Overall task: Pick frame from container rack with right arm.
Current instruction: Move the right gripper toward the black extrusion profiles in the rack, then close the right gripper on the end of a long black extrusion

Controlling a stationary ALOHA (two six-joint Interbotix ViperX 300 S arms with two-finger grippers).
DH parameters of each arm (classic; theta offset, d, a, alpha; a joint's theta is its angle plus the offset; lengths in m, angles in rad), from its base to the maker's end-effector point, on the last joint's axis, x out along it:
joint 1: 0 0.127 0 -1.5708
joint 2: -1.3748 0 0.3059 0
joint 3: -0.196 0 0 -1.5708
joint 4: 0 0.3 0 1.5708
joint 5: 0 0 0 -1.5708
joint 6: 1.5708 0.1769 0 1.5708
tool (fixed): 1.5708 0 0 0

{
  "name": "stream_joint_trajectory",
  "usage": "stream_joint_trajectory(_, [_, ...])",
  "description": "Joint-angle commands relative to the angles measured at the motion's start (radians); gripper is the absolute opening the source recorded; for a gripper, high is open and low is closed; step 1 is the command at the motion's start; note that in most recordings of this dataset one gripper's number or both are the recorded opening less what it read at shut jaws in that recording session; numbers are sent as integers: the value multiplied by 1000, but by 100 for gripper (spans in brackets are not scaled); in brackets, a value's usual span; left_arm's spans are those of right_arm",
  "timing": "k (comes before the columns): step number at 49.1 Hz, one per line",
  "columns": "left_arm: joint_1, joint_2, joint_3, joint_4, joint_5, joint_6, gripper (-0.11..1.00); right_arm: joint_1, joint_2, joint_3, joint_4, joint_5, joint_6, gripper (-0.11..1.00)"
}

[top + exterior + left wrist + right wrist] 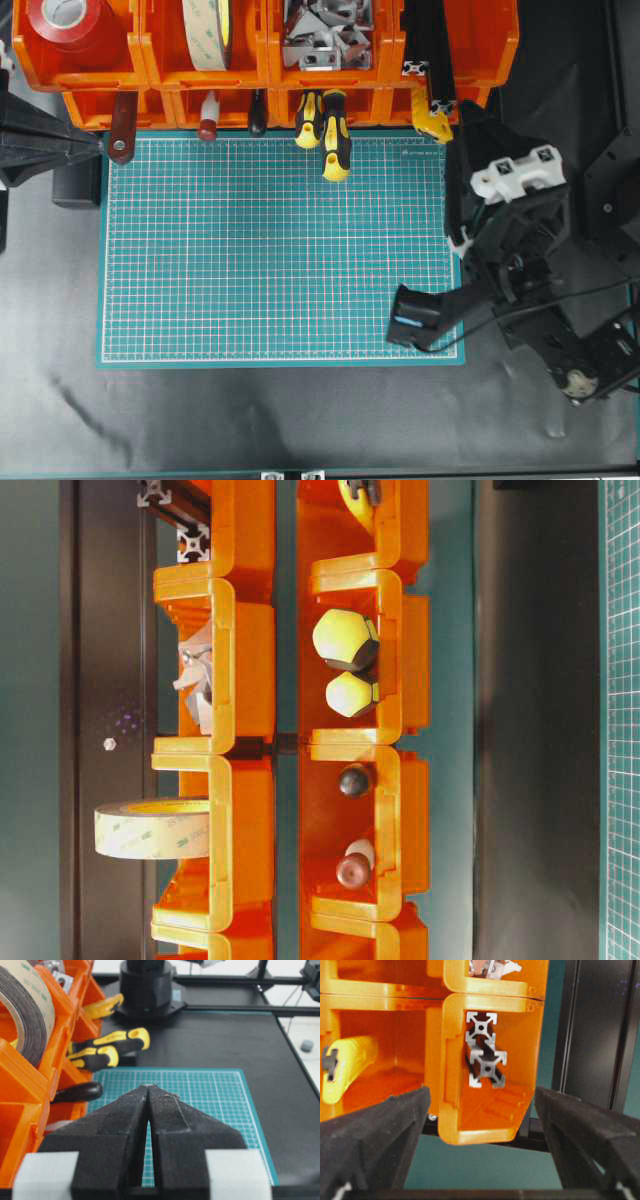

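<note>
The container rack runs along the far edge of the green mat. Two frames lie in its far-right upper bin, their slotted ends poking over the bin's front lip — one end just nearer than the other. In the right wrist view the two frame ends sit stacked inside the orange bin, facing the camera.

The right gripper has its fingers spread wide apart, one pad at the left and one at the right of that bin, holding nothing and well short of the bars. The right arm stands at the mat's right edge.

The left gripper has its fingers pressed together, empty, near the mat's far-left corner
</note>
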Motion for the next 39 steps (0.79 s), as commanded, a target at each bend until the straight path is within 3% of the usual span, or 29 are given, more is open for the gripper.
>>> stream_joint_trajectory(1, [5,6,-28,3,-6,-6,0,-21,-2,-9,-29,-8,5,82])
stream_joint_trajectory(30, [6,6,-29,3,-6,-6,0,-170,3,12,-54,-98,14,82])
stream_joint_trajectory(39, [6,6,-29,5,-6,-6,0,-173,3,11,-55,-98,15,81])
